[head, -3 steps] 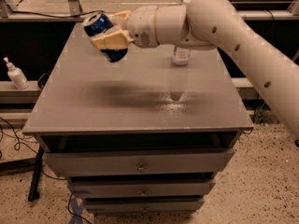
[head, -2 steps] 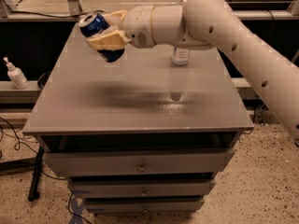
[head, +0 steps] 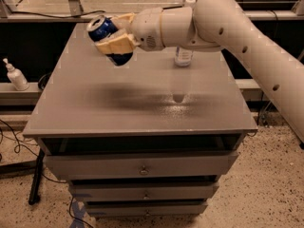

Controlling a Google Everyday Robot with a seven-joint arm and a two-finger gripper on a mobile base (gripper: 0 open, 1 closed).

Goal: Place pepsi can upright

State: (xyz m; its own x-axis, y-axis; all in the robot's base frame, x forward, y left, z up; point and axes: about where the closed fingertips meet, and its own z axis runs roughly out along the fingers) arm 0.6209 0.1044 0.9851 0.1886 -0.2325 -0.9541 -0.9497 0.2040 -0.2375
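Barely a shift: the gripper point(head: 114, 34) stayed clenched around the pepsi can point(head: 101, 28), tilted, hovering over the table's point(head: 118, 109) far-left part, with upright placement still pending.

No text, number or sign can be read anywhere in the frame. The claw point(head: 114, 32), in the upper left of the frame above the surface point(head: 142, 103), is clamped around the pepsi can point(head: 105, 28), which is tilted with its silver top toward the left. The blue side shows only light streaks; no letters are legible, so the brand can't be read off it. The clear bottle point(head: 183, 56) at upper centre is mostly behind the arm; it has a pale label band with print too small to tell. Any label on the white pump bottle point(head: 14, 75) at the left edge is unreadable.
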